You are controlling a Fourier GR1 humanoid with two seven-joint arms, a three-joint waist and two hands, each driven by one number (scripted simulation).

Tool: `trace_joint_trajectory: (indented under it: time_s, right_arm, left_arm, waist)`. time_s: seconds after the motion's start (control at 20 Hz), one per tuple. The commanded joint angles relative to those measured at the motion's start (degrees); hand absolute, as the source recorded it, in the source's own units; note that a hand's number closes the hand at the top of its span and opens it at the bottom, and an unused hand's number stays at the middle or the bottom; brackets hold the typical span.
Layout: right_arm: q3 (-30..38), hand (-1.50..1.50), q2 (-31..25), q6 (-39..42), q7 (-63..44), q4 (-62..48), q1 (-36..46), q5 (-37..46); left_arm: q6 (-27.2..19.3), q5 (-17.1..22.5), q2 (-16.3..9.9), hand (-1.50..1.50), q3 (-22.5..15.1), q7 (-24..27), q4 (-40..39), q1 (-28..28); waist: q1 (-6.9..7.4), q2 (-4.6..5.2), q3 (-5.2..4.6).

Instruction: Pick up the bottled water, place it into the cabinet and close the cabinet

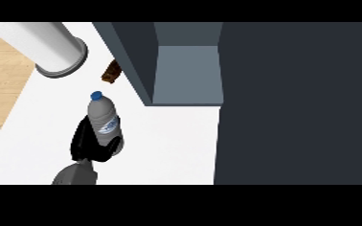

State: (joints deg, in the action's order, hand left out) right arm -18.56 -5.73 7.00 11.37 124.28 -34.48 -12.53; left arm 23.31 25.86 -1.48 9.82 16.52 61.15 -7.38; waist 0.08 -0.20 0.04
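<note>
1. Bottled water (104,117) stands on the white surface (170,143) toward the left, with our left hand (90,142) curled round its lower body from the left and near side; the fingers pinch the bottle instead of lying spread.
2. We judge that the picking-up step is in hand: the grasp looks made, but we cannot tell whether the bottle has left the surface.
3. The next move, as we read it, calls for lifting the bottle and carrying it right and far, into the open cabinet (187,72), keeping it upright and clear of the cabinet's near left wall.
4. The bottle is clear plastic, greyish in this light, with a blue cap (96,96) on top and a blue and white label round its middle. The neck narrows under the cap.
5. Just beyond the bottle, at the cabinet's left side, lies a small brown thing (111,72); we cannot tell what it is.
6. At the far left stands a white cylinder (50,48) with a grey rim, well apart from the bottle.
7. A broad dark panel (290,105) fills the right side; it may be the cabinet's door.
8. Our right hand does not show.
</note>
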Motion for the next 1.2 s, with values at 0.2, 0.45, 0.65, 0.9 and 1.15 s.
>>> trace_joint_trajectory:
  time_s: [0.2,0.45,0.65,0.9,1.15]
  right_arm:
    - [-1.99,-1.50,-0.76,0.80,3.05,0.26,-3.70,0.28]
    - [1.65,-1.50,-1.35,-0.31,-2.99,-0.63,3.97,-2.11]
    - [-1.11,-1.50,-0.24,-0.89,0.17,-0.12,0.50,-1.25]
    - [-2.58,-1.50,-1.29,-0.23,0.23,1.79,-2.15,-1.45]
    - [-5.19,-1.50,1.92,-3.61,0.14,-2.35,2.33,2.95]
  left_arm:
    - [-14.02,1.48,1.46,1.50,-10.78,-6.51,16.40,0.56]
    - [-27.40,1.32,1.48,1.50,-20.94,-3.22,15.75,-5.48]
    - [-34.32,0.96,1.48,1.50,-22.92,-8.69,17.56,-11.43]
    - [-40.33,1.43,1.48,1.50,-24.96,-5.05,7.17,-22.33]
    - [-46.04,-2.92,1.48,1.50,-27.10,-2.95,-0.35,-28.85]
  waist:
    - [-0.39,-0.01,-0.01]
    - [-0.49,0.19,-0.03]
    - [-0.68,0.13,-0.03]
    - [-1.43,0.23,-0.05]
    - [-1.39,0.34,-0.06]
